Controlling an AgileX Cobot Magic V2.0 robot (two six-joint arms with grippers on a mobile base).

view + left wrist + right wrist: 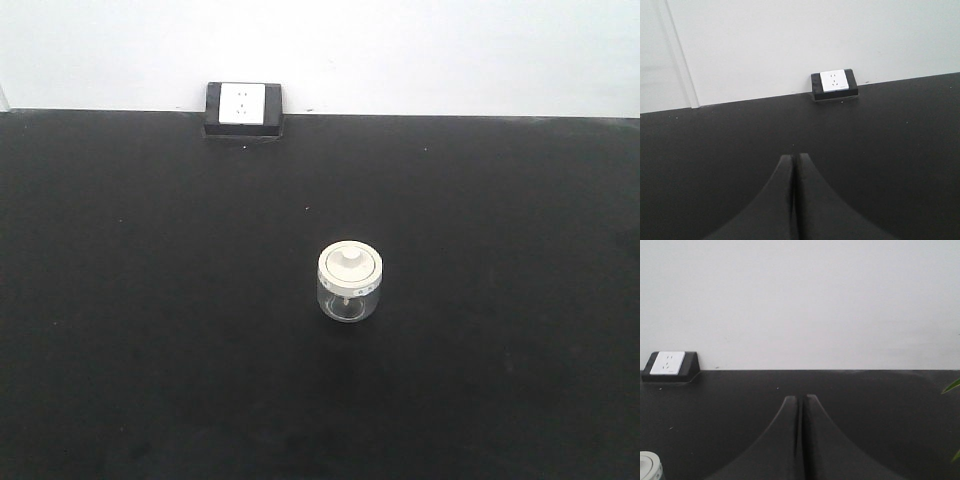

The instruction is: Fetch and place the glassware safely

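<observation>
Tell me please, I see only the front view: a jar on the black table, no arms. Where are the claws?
Observer: Both are above the table facing the wall; the left claw is shut, holding nothing.
Operator: And the right one?
Observer: The right claw is also shut and holds nothing.
Operator: Does any wrist view show the jar?
Observer: Only the right wrist view: the jar's lid peeks in at its bottom left corner. The left wrist view shows only the socket box by the wall.
</observation>
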